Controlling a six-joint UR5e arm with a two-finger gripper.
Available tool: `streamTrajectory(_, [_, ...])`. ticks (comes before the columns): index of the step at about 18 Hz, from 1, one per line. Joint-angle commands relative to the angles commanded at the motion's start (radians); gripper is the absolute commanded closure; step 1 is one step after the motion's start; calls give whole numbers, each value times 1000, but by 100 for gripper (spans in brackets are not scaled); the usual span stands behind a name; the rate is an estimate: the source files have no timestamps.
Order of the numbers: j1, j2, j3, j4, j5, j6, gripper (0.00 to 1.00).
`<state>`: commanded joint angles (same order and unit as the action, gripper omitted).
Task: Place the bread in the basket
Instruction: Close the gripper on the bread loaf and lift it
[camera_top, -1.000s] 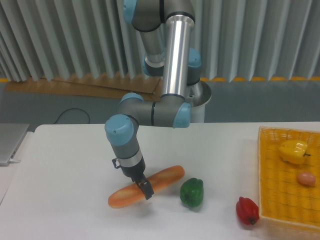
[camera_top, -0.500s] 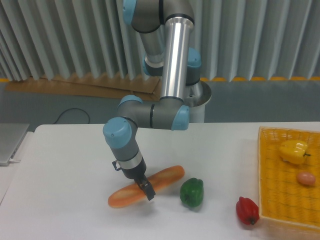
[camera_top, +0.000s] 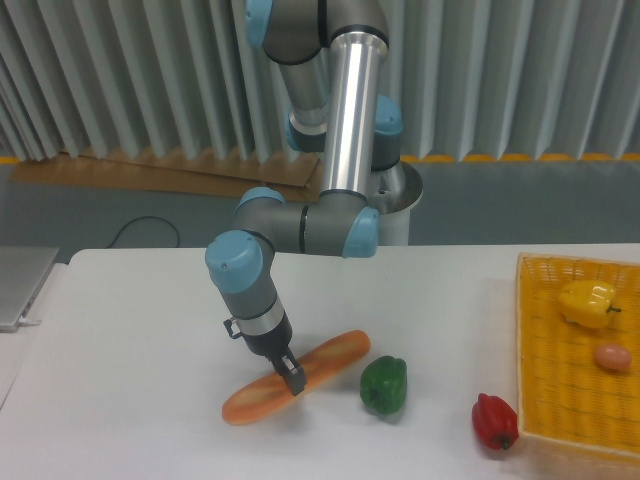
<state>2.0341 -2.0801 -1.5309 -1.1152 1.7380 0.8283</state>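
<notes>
**Bread at table centre, gripper clamped on its middle**

The bread (camera_top: 296, 378), a glossy golden-orange baguette, is seen near the middle front of the white table (camera_top: 130, 330), lying on a diagonal with its right end higher in the frame. Whether its left end touches the surface cannot be told. The gripper (camera_top: 291, 376) is set across the loaf's middle, fingers closed on it; one dark finger is seen in front of the crust.

Surface and room, left to right: a flat grey object (camera_top: 20, 285) is seen at the far left edge, beside the table. The tabletop is plain matt white, with a faint shadow under the loaf. Behind it a grey floor is seen with a black cable (camera_top: 145, 230) and flattened brown cardboard (camera_top: 170, 172) along the foot of a wall of grey vertical ribbed panels (camera_top: 120, 70). A yellow-and-black strip (camera_top: 540, 157) runs along the wall base on the right.

Just right of the bread, apart from it, a green pepper (camera_top: 384, 384) is noted; further right a red pepper (camera_top: 495, 421), just beside the basket (camera_top: 560, 400). The yellow mesh basket sits at the right edge, well apart from the bread, and holds a yellow pepper (camera_top: 587, 301) and a small pinkish-orange item (camera_top: 612, 357).

No brand, label or writing can be read anywhere.
</notes>
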Motion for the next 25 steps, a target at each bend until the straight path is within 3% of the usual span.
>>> streamTrajectory(10, [8, 12, 2, -2, 0, -6, 42])
streamTrajectory(25, [75, 147, -3, -32, -26, -21, 42])
